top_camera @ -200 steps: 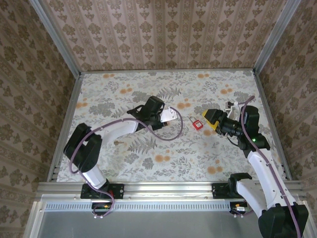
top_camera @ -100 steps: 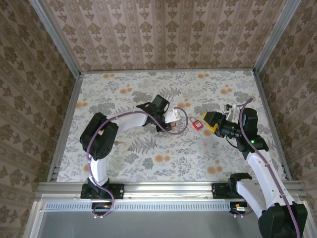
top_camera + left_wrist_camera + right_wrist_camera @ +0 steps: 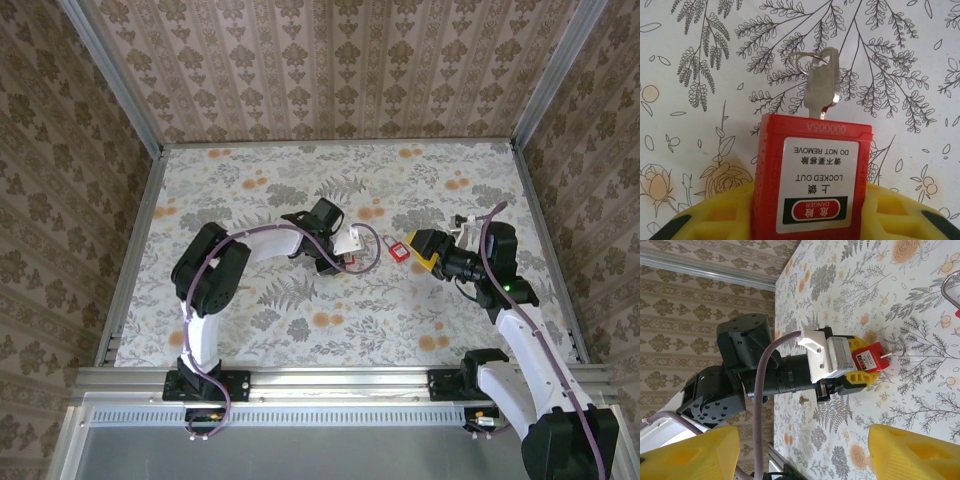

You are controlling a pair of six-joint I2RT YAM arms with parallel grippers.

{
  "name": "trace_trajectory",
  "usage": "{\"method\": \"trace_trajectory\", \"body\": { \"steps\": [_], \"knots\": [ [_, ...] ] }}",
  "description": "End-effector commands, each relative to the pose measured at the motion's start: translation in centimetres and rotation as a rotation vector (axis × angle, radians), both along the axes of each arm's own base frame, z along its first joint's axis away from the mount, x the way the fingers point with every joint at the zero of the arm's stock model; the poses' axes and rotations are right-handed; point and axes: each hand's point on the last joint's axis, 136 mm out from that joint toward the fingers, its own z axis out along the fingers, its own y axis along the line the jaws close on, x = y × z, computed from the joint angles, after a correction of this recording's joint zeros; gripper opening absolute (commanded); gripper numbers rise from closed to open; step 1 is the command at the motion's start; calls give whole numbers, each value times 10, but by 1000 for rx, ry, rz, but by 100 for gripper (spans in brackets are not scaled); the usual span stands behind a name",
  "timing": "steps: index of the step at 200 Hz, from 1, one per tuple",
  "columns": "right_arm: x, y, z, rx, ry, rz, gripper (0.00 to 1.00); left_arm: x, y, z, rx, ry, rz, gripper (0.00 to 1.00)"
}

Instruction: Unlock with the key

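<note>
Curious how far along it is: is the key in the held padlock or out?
In: the key has its blade sunk into the red padlock, ring outside.

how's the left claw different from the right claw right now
The left claw is shut on a red padlock with a key in it, while the right claw is open and holds nothing. The left claw points toward the right arm's side and the right claw points back at it. A second red padlock lies on the table between them. Both have yellow fingers.
</note>
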Motion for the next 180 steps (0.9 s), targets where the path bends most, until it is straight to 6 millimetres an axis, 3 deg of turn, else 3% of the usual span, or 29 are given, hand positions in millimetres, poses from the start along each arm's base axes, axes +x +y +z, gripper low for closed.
{"method": "trace_trajectory", "body": {
  "steps": [1,55,146,164,180],
  "knots": [
    [-1,2,3,10,-20,19,70,1,-2,-7,-3,35,-6,24],
    [-3,2,2,5,-18,24,70,-1,1,-18,28,73,-26,41],
    [-8,1,6,-23,-21,29,70,-2,4,-25,84,103,-22,56],
    [-10,-1,7,-34,-28,24,71,1,5,-19,83,73,-19,59],
    [-11,-2,8,-43,-31,19,70,5,4,-2,62,34,-11,63]
  ]
}}
